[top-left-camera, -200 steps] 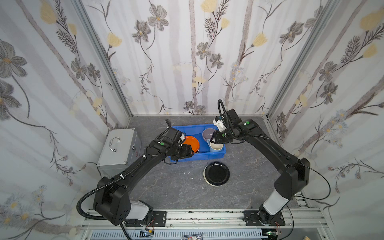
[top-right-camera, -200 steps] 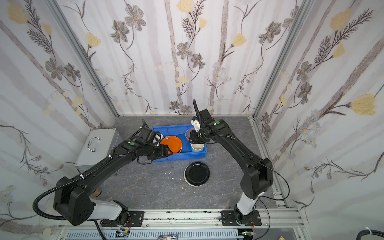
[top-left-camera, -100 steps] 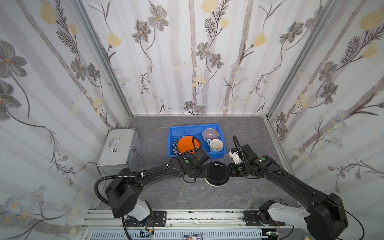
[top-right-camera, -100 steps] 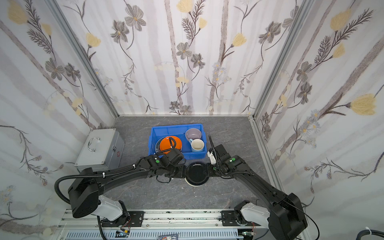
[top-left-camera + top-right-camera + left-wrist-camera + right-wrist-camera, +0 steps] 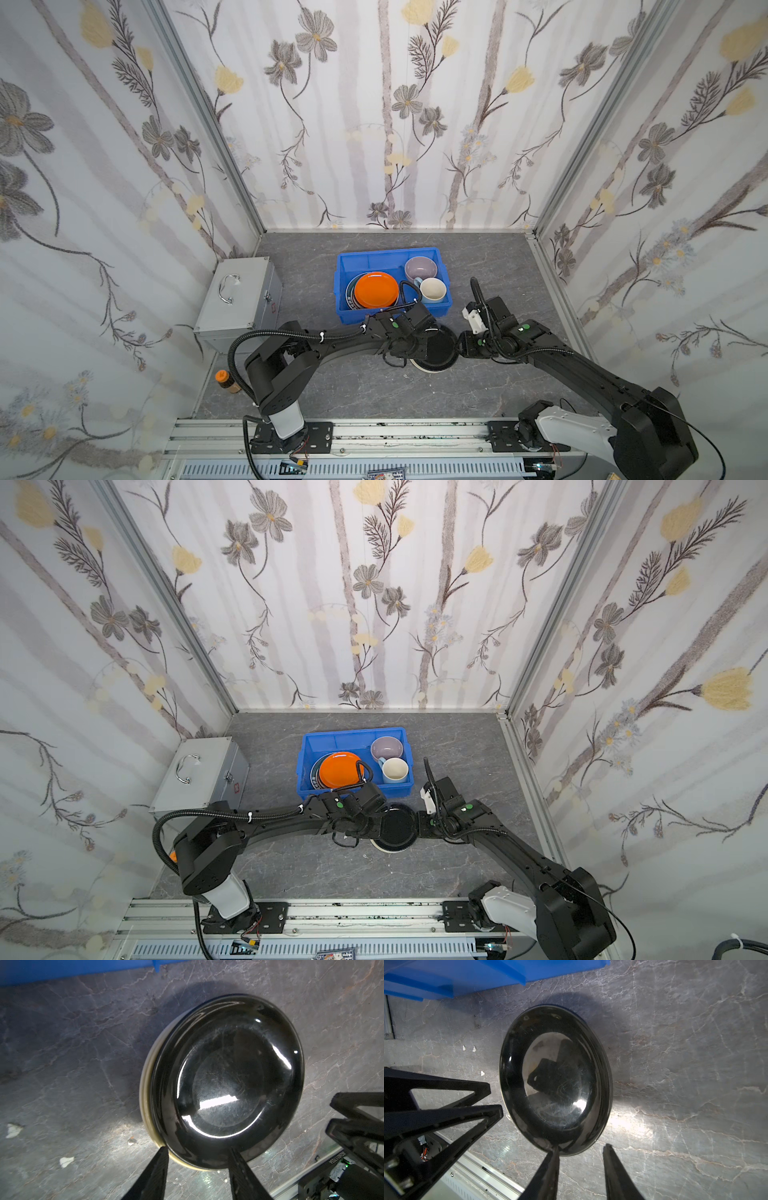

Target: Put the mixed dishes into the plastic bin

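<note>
Top views: plastic bin (image 5: 374, 261) sits mid-desk (image 5: 365, 395), well loaded. In it an orange plate (image 5: 376, 289) tops a stack, with a teal-patterned plate (image 5: 350, 296) showing beneath. The lilac bowl (image 5: 420, 267) is in the far corner and the pale blue mug (image 5: 432, 289) stands upright just beside it. Outside the bin: black plate (image 5: 442, 351) lying on a cream plate (image 5: 146, 1093), the pair on the desk just in front of the bin's near wall, apart from it. Left wrist view: left tool (image 5: 197, 1148) has its jaws apart, tips at the near rim of the pair, one by the cream edge, one over the black rim; no clamp seen. Right wrist view: right tool (image 5: 581, 1146) has its jaws apart too, one tip at the black rim, the other over bare desk; nothing held. Judgement: most of the job is done, with two plates to go. Both tools are set at the pair for pickup; lift and carry over the wall not yet begun. What else lies under the bin's stack cannot be told
</note>
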Motion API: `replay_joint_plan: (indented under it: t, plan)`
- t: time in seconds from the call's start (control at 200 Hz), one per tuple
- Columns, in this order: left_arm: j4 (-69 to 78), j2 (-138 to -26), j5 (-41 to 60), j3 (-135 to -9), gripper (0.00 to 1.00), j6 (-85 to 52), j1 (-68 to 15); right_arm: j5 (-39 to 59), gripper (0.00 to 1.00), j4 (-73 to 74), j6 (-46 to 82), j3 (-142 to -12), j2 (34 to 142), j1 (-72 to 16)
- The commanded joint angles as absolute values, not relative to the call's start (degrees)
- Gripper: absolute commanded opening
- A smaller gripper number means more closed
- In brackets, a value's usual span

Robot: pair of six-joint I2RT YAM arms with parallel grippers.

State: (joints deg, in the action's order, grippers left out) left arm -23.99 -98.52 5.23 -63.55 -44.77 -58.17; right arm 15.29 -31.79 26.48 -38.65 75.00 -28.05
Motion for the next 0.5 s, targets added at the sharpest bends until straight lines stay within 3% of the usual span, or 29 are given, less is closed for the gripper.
replay_joint_plan:
  t: [0.0, 0.495]
  plan:
    - [-23.65, -100.24, 5.91, -65.05, 0.47, -43.62, -58.18, 16.45, 0.37, -29.00, 25.64, -39.08, 75.80, -27.34]
    - [-27.58, -99.67, 5.23, -64.47, 0.46, -41.88, -56.47, 16.59, 0.37, -29.86, 24.43, -40.84, 77.47, -25.15]
